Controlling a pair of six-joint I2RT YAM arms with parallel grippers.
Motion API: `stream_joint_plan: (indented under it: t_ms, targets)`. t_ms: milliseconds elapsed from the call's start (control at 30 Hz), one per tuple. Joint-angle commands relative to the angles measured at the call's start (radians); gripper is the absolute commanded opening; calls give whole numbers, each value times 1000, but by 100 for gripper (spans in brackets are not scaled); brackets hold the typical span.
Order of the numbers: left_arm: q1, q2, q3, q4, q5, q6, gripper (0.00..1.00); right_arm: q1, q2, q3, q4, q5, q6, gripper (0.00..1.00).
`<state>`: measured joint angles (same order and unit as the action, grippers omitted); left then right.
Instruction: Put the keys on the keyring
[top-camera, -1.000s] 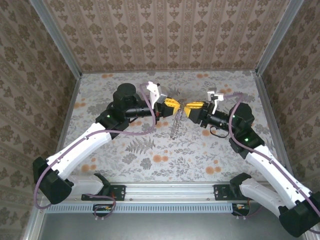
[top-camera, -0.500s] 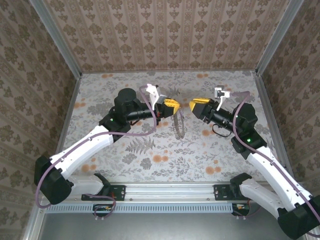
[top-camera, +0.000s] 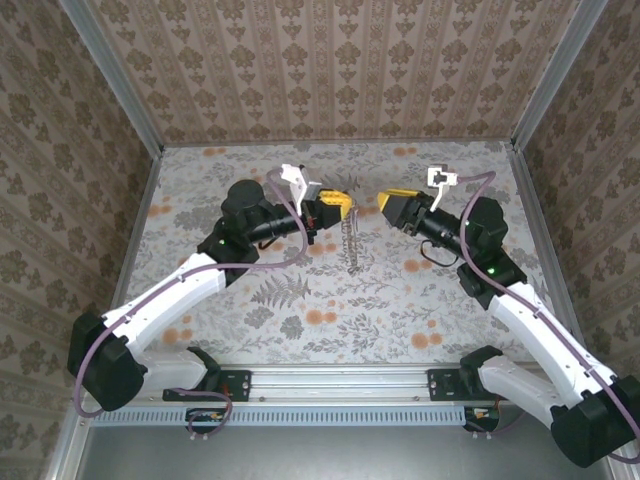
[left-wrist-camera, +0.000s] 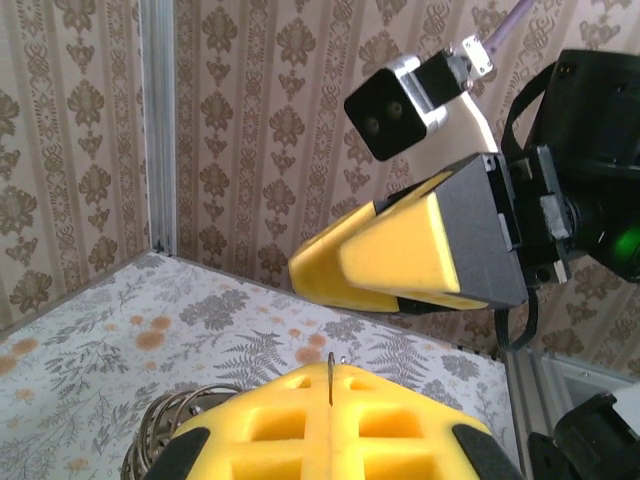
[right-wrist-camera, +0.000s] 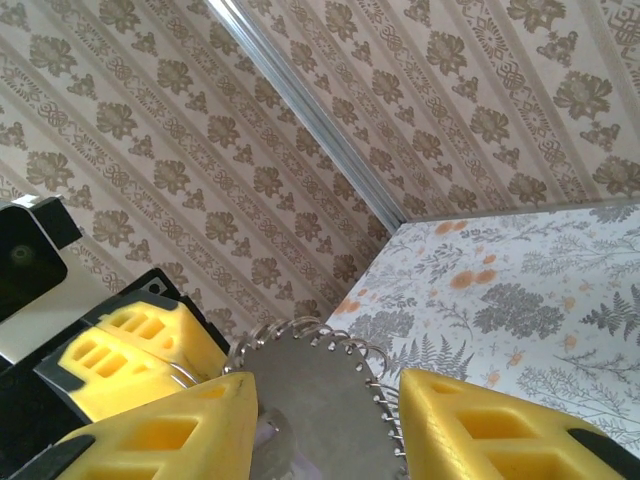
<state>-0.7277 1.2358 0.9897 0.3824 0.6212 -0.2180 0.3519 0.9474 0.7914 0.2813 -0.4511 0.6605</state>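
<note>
Keyring (top-camera: 349, 243) hanging below left gripper (top-camera: 344, 208), whose jaws are pressed together on its thin wire. Right gripper (top-camera: 388, 205), near the left gripper, jaws spread, empty. Risk: wire may twist or slip in that narrow pinch, spilling keys (right-wrist-camera: 320, 395). Count: one keyring, two grippers; keys too small and crowded to count.

left pincer (top-camera: 345, 208): clamped | right pincer (top-camera: 384, 204): jaws apart | facing each other
</note>
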Motion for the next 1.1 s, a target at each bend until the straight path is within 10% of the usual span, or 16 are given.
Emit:
stream_joint_plan:
  t_ms: [0,1067]
  targets:
    - [24,-38,-9,106,59,-59,0,-8,17,40,60,-14,31,45]
    - [88,-13,15,346,263,-302,0,17,145,67,528,-335,188,46]
